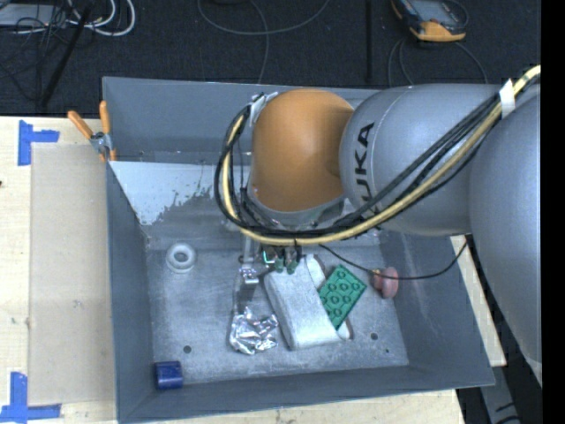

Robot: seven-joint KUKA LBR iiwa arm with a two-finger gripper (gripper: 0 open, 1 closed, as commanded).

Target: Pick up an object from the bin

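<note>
Camera view: claw low at centre of bin, under orange wrist cover. Spread or pressed together: cannot tell. Crumpled foil wad just below claw. White block beside it on right, green studded plate on block. White ring and blue block well apart.

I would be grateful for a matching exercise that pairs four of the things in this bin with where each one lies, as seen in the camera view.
Things:
1. white ring
2. blue block
3. crumpled foil
4. pink lump

Places:
A. in the lower-left corner of the bin
B. just right of the green studded plate
C. alone on the left part of the floor
D. beside the white block, on its left

Pairs: 1-C, 2-A, 3-D, 4-B.
</note>
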